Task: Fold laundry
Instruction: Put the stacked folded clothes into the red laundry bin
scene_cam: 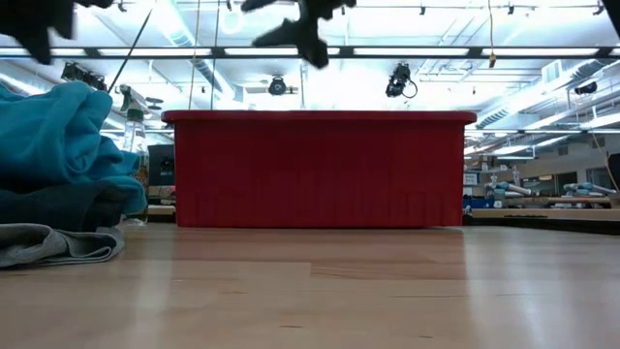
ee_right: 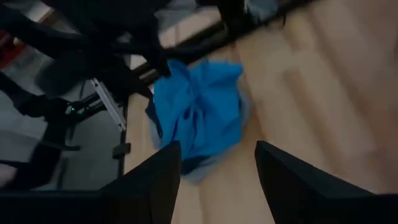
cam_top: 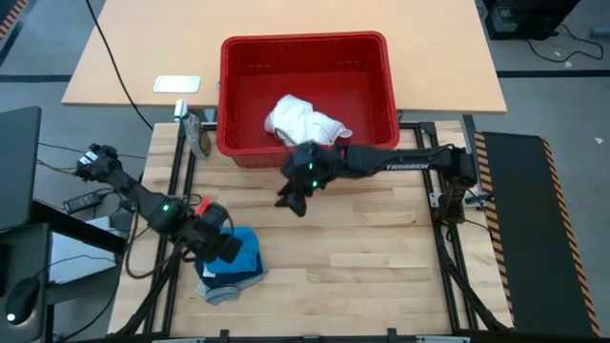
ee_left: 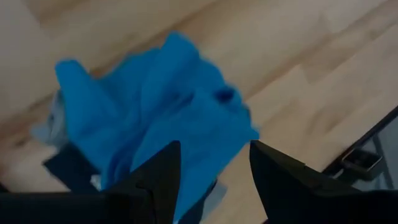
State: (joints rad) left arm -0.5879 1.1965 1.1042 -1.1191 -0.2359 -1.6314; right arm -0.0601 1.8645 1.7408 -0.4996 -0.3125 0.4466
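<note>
The laundry lies in two places. A bright blue garment (cam_top: pixel 240 252) tops a small pile at the table's near left, with a navy piece (scene_cam: pixel 58 206) under it and a grey piece (scene_cam: pixel 48 242) at the bottom on the wood. A white cloth (cam_top: pixel 305 122) lies crumpled inside the red basket (cam_top: pixel 238 143). My left gripper (ee_left: pixel 214 152) hangs open above the blue garment, clear of it. My right gripper (cam_top: pixel 291 200) is open in the air over the table's middle, just in front of the basket, and points toward the pile (ee_right: pixel 199 115).
The red basket stands at the table's far edge. A spray bottle (cam_top: pixel 195 135) stands beside its left wall. A white card (cam_top: pixel 177 84) lies on the far desk. Bare wood (cam_top: pixel 381 257) stretches across the near right half.
</note>
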